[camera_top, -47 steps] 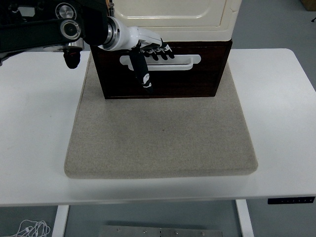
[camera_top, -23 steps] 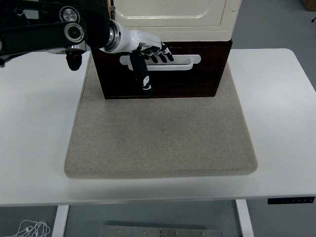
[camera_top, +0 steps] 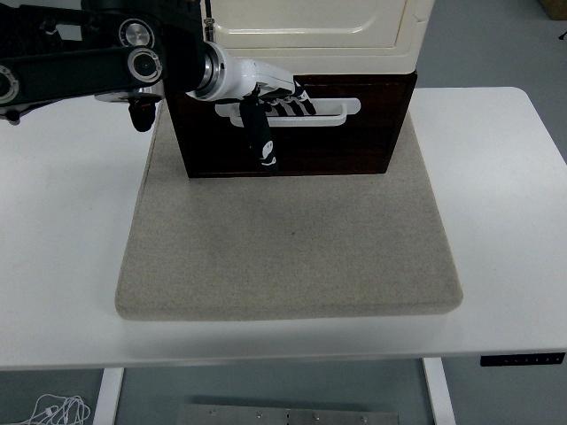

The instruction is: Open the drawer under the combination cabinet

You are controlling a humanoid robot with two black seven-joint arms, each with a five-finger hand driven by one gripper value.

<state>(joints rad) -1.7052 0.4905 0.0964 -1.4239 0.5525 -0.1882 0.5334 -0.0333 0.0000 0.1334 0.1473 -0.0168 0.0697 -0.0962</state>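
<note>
Drawer (camera_top: 328, 142): dark wood, under the cream cabinet (camera_top: 310, 27), at the far edge of your beige mat (camera_top: 283, 239); looks shut.
Handle (camera_top: 328, 112): white bar across the drawer front.
Left hand (camera_top: 270, 93): your fingers (camera_top: 297, 102) curl over the handle's left part, thumb pointing down.
Desk (camera_top: 496, 195): white, carrying the mat.

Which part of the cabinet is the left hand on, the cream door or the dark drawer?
The dark drawer at the bottom: the left hand is at its white handle, below the cream door.
</note>
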